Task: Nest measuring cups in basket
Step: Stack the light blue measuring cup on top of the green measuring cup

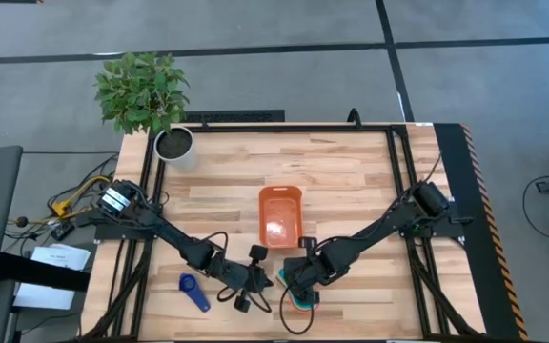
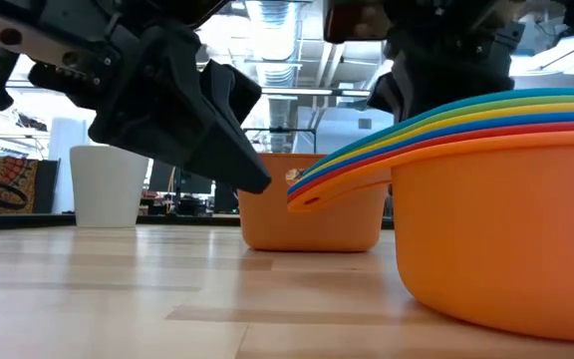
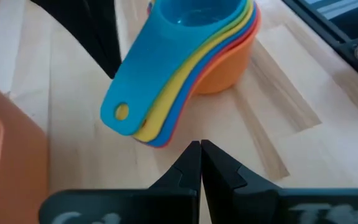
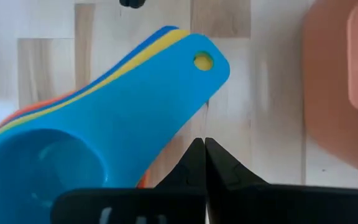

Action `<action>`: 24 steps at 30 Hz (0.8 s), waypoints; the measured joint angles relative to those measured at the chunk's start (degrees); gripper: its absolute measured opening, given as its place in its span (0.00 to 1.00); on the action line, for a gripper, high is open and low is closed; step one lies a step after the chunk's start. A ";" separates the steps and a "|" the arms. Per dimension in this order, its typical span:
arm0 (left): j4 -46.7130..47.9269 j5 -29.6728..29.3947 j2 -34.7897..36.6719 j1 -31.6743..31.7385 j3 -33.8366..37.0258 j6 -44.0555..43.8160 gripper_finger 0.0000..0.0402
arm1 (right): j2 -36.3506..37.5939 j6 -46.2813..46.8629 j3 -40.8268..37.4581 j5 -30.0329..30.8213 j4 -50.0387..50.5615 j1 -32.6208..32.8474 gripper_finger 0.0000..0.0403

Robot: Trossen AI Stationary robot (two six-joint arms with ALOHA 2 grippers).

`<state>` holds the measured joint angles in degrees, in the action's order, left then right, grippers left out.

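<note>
the cups (image 1: 298,297) stand nested in one stack on the surface (image 1: 351,181), just beside the near short end of the basket (image 1: 280,215) and outside it. the light blue cup (image 3: 194,15) sits on top, the orange cup (image 2: 506,239) at the bottom; the flat handles fan out together toward the basket. one dark blue cup (image 1: 194,291) lies alone on the surface, well apart from the basket, on the left arm's side.

the right tool (image 4: 204,146) hovers over the stack near the handles, fingers closed together and holding nothing. the left tool (image 3: 201,152) sits just beside the stack, on the side away from the right arm, also closed and empty.

handling judgement: the stack looks light, stiff and smooth, so it is likely to slide or tip under a side push. the fanned handles offer the best hold; pinching them together across their flat faces should lift all nested cups at once. the rounded bowls are probably too wide and slick to pinch. the lone cup should be taken by its handle.
</note>
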<state>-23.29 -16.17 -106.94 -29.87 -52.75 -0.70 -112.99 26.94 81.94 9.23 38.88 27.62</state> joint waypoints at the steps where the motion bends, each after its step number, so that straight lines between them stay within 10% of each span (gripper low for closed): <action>1: -0.06 0.72 0.00 0.02 0.00 -0.01 0.00 | 0.08 -0.16 0.01 -0.15 -0.22 -0.02 0.01; 24: 0.00 -1.69 0.00 0.93 0.00 -0.52 0.00 | 0.11 -3.97 0.06 -1.96 -3.88 0.06 0.01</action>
<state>-23.29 -17.86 -106.94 -28.94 -52.75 -1.23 -112.88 22.97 82.00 7.27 34.99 27.68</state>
